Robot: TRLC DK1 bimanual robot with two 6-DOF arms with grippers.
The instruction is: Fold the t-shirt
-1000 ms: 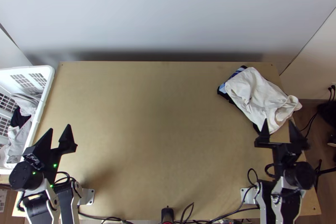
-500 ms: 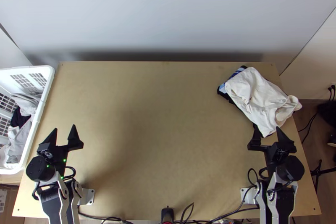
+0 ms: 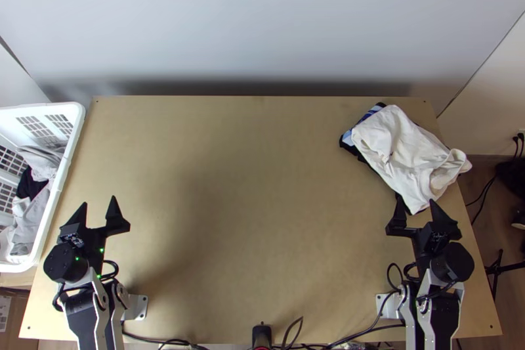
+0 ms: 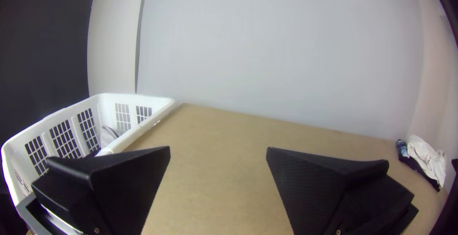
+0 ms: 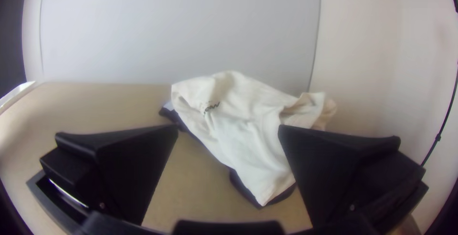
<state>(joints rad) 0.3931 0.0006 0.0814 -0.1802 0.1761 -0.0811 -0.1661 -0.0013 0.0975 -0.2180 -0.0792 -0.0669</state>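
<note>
A white cloth point(image 3: 400, 146) lies bunched at the table's far right, on top of a dark piece with blue stripes point(image 3: 373, 113); whether it is a t-shirt I cannot tell. My right gripper point(image 3: 416, 204) stands open just on the near side of this pile. Over the table's near left part is my left gripper point(image 3: 98, 208), open and empty. In the left wrist view my left gripper point(image 4: 218, 151) has its fingers wide apart, and the white cloth point(image 4: 426, 156) is far off. The right wrist view has my right gripper point(image 5: 228, 127) spread, with the white cloth point(image 5: 238, 120) beyond it.
A white basket point(image 3: 73, 146) with grey, white and dark cloths stands along the table's left edge, beside my left gripper. Bare wooden table point(image 3: 249, 205) lies between the arms. A wall point(image 3: 262, 21) rises behind the far edge. Cables point(image 3: 295, 343) run along the near edge.
Both grippers have come down lower; the left one also moved slightly right. The cloths have not moved.
</note>
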